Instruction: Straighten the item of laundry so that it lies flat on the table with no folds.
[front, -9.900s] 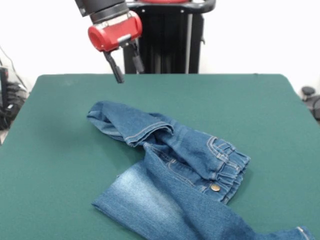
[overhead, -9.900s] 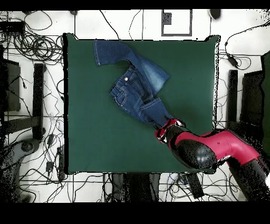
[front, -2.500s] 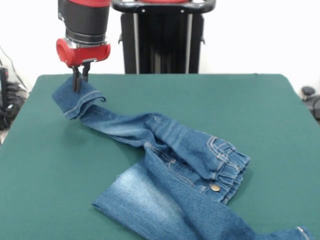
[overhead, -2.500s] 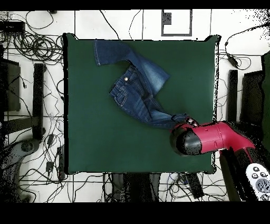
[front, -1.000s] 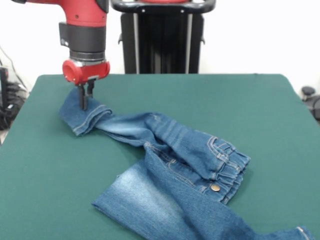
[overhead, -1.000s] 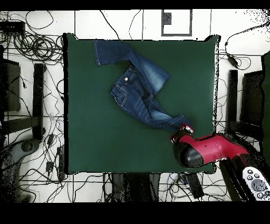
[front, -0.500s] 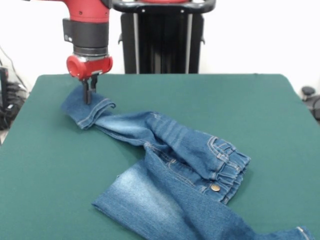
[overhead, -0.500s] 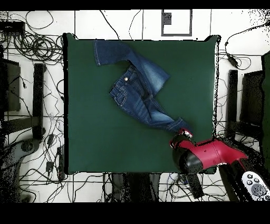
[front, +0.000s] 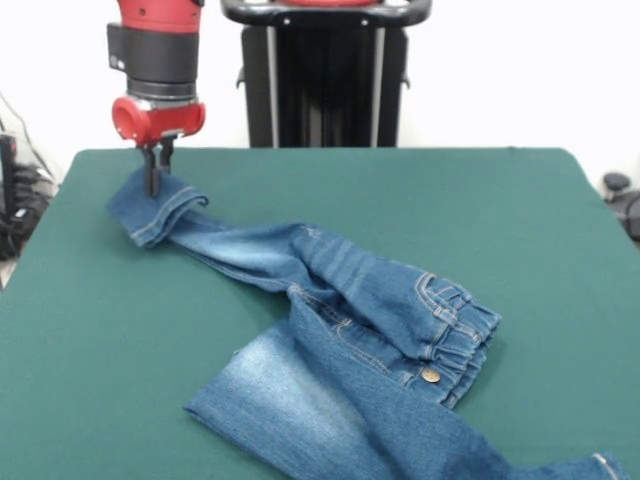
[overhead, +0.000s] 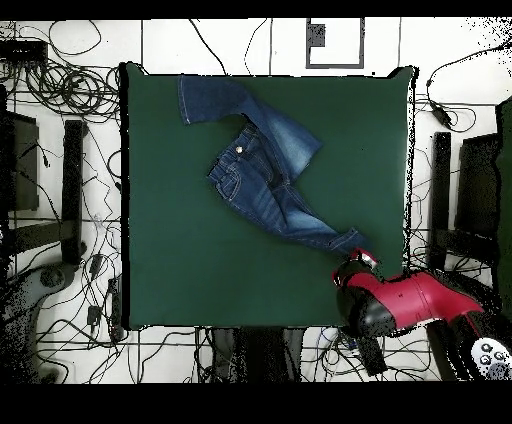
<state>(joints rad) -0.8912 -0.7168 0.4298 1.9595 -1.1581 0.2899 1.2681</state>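
The jeans (front: 350, 330) sprawl from the upper left of the front view down to its lower right corner, on the green table (front: 520, 220). One leg is drawn out long and narrow toward the upper left, its hem (front: 150, 212) curled over on itself. The other leg fans out at the bottom centre and runs off the frame's lower edge, with the waistband (front: 462, 325) bunched at centre right and the seat folded across it. In the overhead view the same garment runs from the upper left of the cloth down toward the lower right.

The gripper (front: 152, 172) stands over that curled hem at the upper left, its two dark fingers pressed close together on a pinch of the denim; I'd say it has the cuff clamped.

To do this pull well, I'd keep the cuff low and draw it along the line of the leg, so the twist in the middle can unroll. The hem looks close to the table's edge, so there is little room left. Letting go with the cuff rolled would leave a fold there.
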